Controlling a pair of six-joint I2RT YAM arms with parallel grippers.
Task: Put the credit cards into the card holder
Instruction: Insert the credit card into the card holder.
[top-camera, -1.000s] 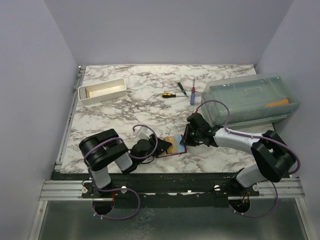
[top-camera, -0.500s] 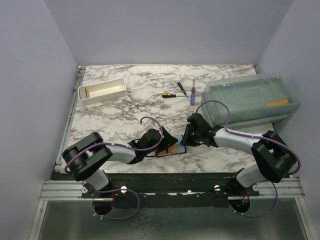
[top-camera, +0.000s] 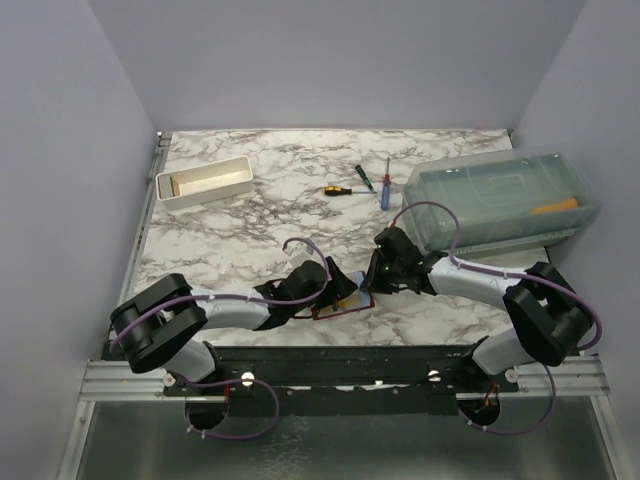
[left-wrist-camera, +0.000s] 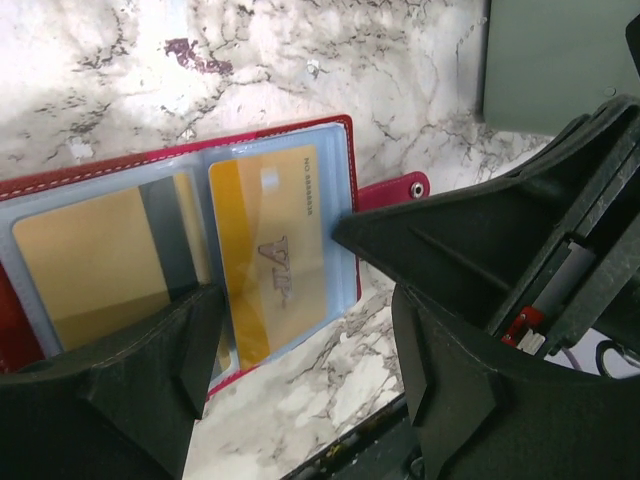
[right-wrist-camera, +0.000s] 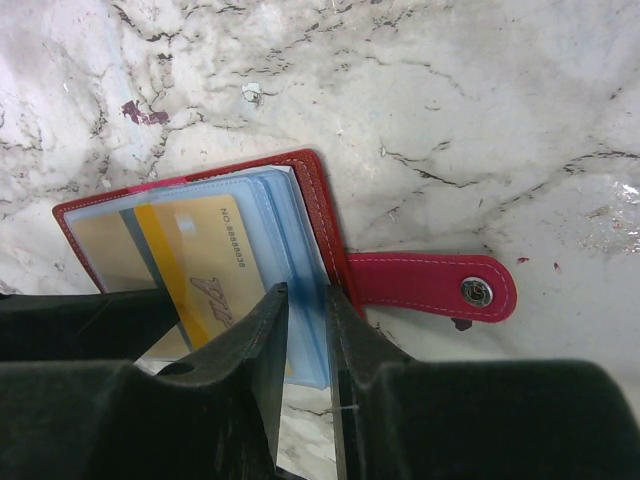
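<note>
The dark-red card holder (top-camera: 350, 297) lies open near the table's front edge. In the left wrist view the card holder (left-wrist-camera: 335, 130) shows clear sleeves with a tan card (left-wrist-camera: 270, 250) in the right one and another tan card (left-wrist-camera: 90, 270) in the left. My left gripper (left-wrist-camera: 295, 335) is open, low over its near edge. My right gripper (right-wrist-camera: 308, 300) is shut on the edge of the bluish sleeve pages of the card holder (right-wrist-camera: 320, 215), beside the tan card (right-wrist-camera: 200, 270). I cannot make out a separate blue card.
The holder's red snap strap (right-wrist-camera: 430, 285) lies flat to the right. A white tray (top-camera: 205, 180) stands at the back left, three screwdrivers (top-camera: 337, 189) at the back middle, and a clear plastic box (top-camera: 500, 195) at the right.
My left arm has stretched out to the right and its gripper now hangs over the open card holder. My right gripper has stayed at the holder's right edge.
</note>
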